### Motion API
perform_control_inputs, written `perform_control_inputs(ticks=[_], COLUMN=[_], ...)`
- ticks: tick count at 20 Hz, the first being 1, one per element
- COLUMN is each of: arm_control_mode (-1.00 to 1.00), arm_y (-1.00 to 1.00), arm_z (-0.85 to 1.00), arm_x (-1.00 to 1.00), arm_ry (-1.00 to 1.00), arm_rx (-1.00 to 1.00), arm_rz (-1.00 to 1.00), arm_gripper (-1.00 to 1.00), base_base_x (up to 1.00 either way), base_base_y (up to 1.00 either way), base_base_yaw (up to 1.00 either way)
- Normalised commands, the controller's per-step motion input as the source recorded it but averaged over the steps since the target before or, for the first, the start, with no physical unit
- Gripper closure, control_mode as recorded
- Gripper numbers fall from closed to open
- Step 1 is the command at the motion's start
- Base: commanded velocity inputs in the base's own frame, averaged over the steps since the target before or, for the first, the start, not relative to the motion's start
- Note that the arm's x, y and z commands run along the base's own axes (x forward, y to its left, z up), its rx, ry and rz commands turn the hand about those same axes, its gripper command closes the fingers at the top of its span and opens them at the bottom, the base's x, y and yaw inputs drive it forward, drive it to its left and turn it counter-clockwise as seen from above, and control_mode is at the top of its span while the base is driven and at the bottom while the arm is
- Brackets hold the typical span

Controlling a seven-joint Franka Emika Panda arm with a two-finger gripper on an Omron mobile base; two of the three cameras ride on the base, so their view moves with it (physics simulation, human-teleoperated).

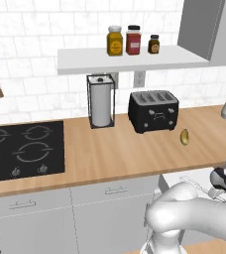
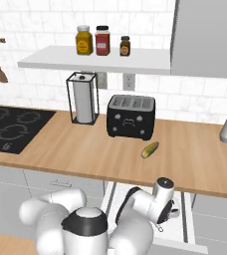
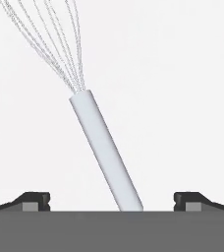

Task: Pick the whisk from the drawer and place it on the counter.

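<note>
- Your gripper (image 3: 112, 202) hangs low in the open drawer (image 2: 189, 226), fingers (image 3: 33, 201) spread wide and holding nothing.
- The whisk (image 3: 104, 152) lies on the white drawer floor, its handle running up between the two fingertips, touching neither.
- Its long axis tilts a little: handle end nearest the hand, wire loops fanning away toward the upper left of the hand view.
- I judge the handle sits roughly centred in the gap, so closing should catch it; it is slim and round and may roll.
- In the right base view the hand sits inside the drawer, in front of the counter (image 2: 195, 164) edge, so you can lift straight up.
- Open wood lies right of the toaster (image 2: 131, 117), around the yellow-green oval (image 2: 150, 149).
</note>
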Motion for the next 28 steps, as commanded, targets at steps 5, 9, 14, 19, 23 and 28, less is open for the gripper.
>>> perform_control_inputs(ticks=[5,9,14,19,23,28], arm_control_mode=[-1.00,-1.00,-1.00,-1.00,-1.00,-1.00], arm_y=[-0.01,0.00,0.00,0.00,0.00,0.02], arm_z=[-0.34,-0.16,-0.09,-0.16,-0.14,0.00], arm_x=[0.11,0.05,0.00,-0.01,-0.02,0.00], arm_ry=[0.00,0.00,0.01,0.07,0.04,0.00], arm_rx=[0.00,0.00,0.00,0.00,0.00,0.00], arm_rz=[0.03,0.05,0.05,0.05,0.03,0.00], arm_gripper=[-1.00,-1.00,-1.00,-1.00,-1.00,-1.00], base_base_x=[0.00,0.00,0.00,0.00,0.00,0.00], base_base_y=[0.00,0.00,0.00,0.00,0.00,0.00], base_base_yaw=[0.00,0.00,0.00,0.00,0.00,0.00])
